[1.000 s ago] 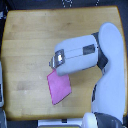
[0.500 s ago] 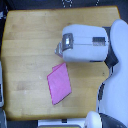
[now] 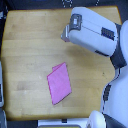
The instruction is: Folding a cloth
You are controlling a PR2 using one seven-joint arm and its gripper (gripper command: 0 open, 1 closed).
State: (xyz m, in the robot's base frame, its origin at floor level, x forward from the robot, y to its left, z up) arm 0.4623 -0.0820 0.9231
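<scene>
Exterior view shows the cloth point(image 3: 59, 83) lying flat on the wooden counter point(image 3: 30, 45), a little below the middle and toward the lower edge. It sits as a slanted four-sided piece, one long edge running from upper left to lower right, with a thin lighter line along its upper edge that may be a turned-over lip; the picture is too soft to settle that. Nothing touches it.

The arm fills the upper right of the exterior view, its white casing well apart from the cloth. The hand point(image 3: 65, 36) shows only as a small grey tip at the casing's near end, over bare wood above and to the right of the cloth. Whether its fingers are parted or closed cannot be told from here, and nothing is seen in its hold.

Judging by this layout, the step in hand is a withdrawal up and away from the cloth. For any further fold, the hand should come to one corner rather than the middle, probably the upper right corner, which lies closest. It should pinch only the top layer at the very edge, lift just enough to clear the wood, and carry that corner across toward the opposite one so the edges meet. Dragging would skew the thin fabric.
</scene>
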